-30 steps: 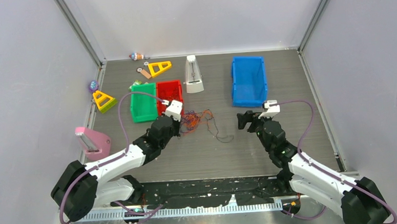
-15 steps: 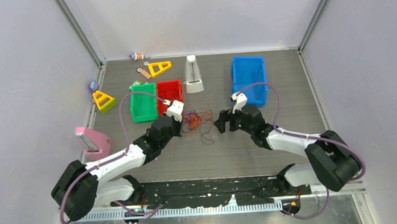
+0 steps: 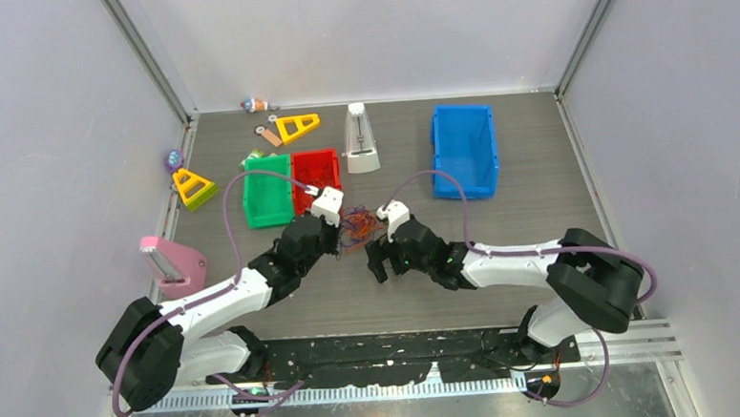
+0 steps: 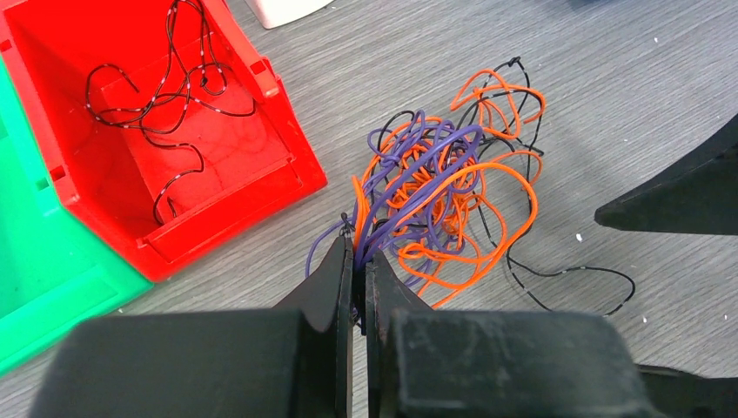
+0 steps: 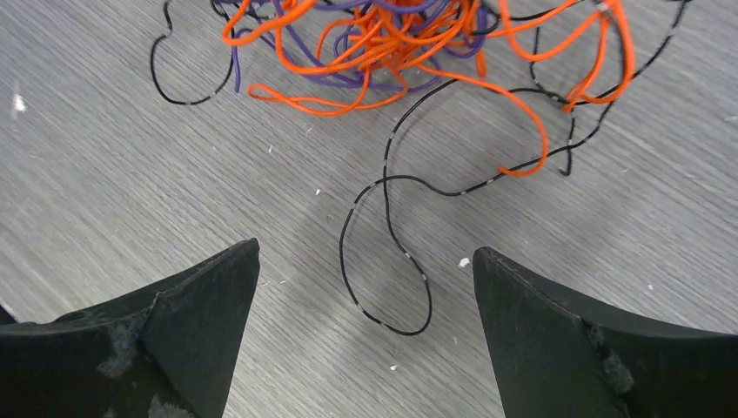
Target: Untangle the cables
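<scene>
L wrist cam: left gripper (image 4: 357, 261) clamped on purple bits of the cables (image 4: 444, 187), clump lying just beside red bin (image 4: 235, 222). R wrist cam alone shows right gripper (image 5: 365, 257) w/ jaws wide apart, empty, above a loose black loop (image 5: 342, 248).

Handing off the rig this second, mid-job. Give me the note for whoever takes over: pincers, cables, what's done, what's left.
Left pincer: shut on purple strands at the clump's edge.
Right pincer: open, empty, hovers over a loose black loop.
Cables: clump of orange, purple and black strands on the table, beside the red bin.
Done: one black cable lies in the red bin, apart from the clump.
Left: everything in the clump, all tangled.
</scene>
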### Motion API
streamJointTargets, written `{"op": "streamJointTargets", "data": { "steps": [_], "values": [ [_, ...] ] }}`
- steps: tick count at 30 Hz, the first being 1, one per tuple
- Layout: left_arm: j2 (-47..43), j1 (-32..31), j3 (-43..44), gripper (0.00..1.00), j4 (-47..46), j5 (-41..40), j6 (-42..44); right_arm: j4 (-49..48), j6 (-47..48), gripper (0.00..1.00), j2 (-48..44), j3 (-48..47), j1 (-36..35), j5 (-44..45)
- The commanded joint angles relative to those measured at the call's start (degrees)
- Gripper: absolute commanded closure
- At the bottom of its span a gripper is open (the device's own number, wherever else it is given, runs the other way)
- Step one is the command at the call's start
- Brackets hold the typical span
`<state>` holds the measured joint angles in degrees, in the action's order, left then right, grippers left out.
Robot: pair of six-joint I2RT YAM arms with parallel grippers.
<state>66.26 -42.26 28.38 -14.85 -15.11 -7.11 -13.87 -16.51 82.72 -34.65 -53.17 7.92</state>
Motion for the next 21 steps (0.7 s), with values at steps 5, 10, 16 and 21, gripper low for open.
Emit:
{"op": "streamJointTargets", "data": {
  "steps": [5, 10, 16, 21],
  "values": [
    [0.03, -0.19, 2.2, 1.0, -3.89, 0.33, -0.78, 7.54, 0.92, 0.05, 7.42, -7.3, -4.23, 10.54],
    [-0.02, -0.12, 2.01, 1.0, -3.95, 0.04, -0.8, 9.91, -1.41, 0.29, 9.35, -7.17, -4.87, 13.01],
    [-0.23, -0.16, 1.92, 1.0, -3.72, -1.19, -0.8, 9.65, -4.8, 0.75, 3.02, -1.71, -1.76, 12.88],
    [-0.93, -0.12, 1.54, 1.0, -3.19, -5.11, -1.07, 12.29, -9.36, 0.95, -4.28, 2.71, 4.94, 12.69]
  ]
}}
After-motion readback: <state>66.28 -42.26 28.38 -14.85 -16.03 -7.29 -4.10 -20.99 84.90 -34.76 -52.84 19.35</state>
